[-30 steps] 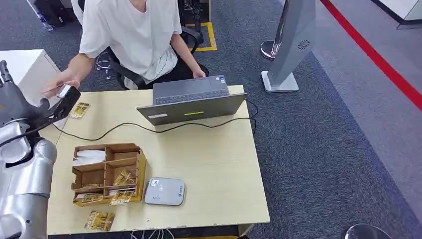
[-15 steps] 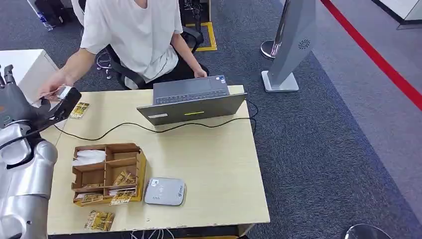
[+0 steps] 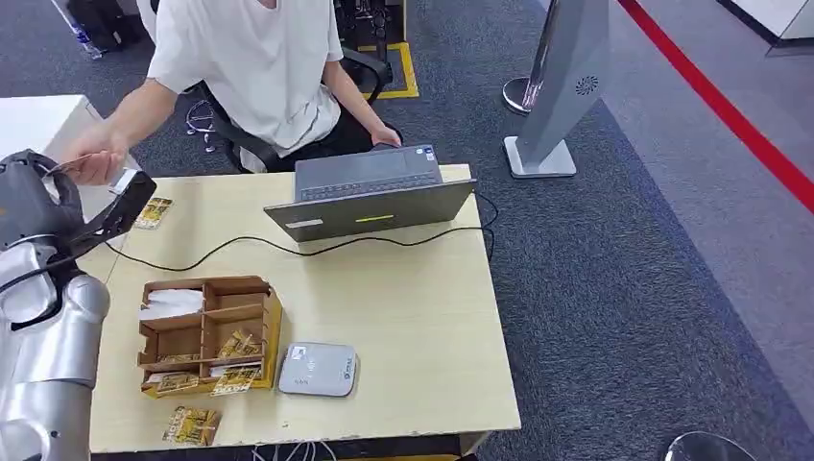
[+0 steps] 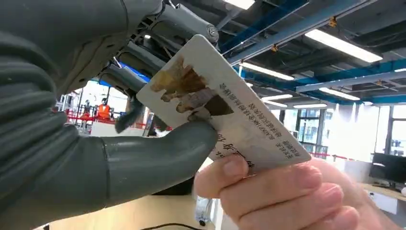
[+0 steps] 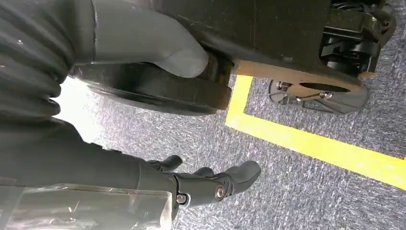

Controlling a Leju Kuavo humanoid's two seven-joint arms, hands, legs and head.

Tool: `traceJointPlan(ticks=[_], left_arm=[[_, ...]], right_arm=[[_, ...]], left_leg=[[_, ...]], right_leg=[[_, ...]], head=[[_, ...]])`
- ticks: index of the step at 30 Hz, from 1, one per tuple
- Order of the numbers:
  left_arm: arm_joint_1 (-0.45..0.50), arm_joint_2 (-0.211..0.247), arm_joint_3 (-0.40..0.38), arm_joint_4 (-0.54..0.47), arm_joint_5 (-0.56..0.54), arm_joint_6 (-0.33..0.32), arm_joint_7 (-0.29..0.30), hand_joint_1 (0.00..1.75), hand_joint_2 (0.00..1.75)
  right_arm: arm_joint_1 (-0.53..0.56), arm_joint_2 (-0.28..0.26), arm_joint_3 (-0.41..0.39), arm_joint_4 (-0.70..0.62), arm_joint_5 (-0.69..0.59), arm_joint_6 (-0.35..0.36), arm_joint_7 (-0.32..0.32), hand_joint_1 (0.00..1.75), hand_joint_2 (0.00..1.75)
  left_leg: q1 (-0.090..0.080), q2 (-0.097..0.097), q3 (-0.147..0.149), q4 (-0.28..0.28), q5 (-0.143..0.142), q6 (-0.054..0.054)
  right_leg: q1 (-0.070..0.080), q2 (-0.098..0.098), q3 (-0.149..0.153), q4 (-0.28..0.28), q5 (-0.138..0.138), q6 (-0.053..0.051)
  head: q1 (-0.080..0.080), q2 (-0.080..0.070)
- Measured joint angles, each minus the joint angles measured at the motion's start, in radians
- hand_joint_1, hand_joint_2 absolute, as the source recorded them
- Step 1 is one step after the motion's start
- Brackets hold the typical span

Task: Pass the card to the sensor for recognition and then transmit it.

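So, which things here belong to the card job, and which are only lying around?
Job:
- card, held by left hand and the person's hand
- card reader

Lying about:
- laptop
- cardboard organizer
- loose cards on the table
- grey floor stand

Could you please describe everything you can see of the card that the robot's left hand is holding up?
The white rectangular plastic-looking card carries a brown-gold picture at one end and rows of dark print. It is flat, undamaged and raised off the table, tilted. The robot's left hand presses its grey thumb on the face, while a person's fingers grip the other end.
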Motion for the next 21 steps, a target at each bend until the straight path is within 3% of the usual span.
traceJointPlan(ticks=[14, 21], left_arm=[[0.004, 0.002, -0.008, -0.007, -0.002, 0.003, -0.002, 1.75, 1.75], [0.116, -0.022, -0.072, -0.201, -0.010, 0.019, -0.034, 1.75, 1.75]], right_arm=[[0.000, 0.000, -0.003, 0.000, 0.000, 0.000, -0.004, 0.00, 1.75], [0.000, 0.000, -0.006, 0.000, 0.000, -0.005, -0.004, 0.00, 1.75]], left_leg=[[0.000, 0.000, 0.000, 0.000, 0.000, 0.000], [0.000, -0.001, -0.001, 0.000, 0.000, 0.000]], right_leg=[[0.000, 0.000, 0.000, 0.000, 0.000, 0.000], [0.000, -0.001, 0.000, 0.000, -0.001, 0.001]], head=[[0.000, 0.000], [0.000, 0.000]])
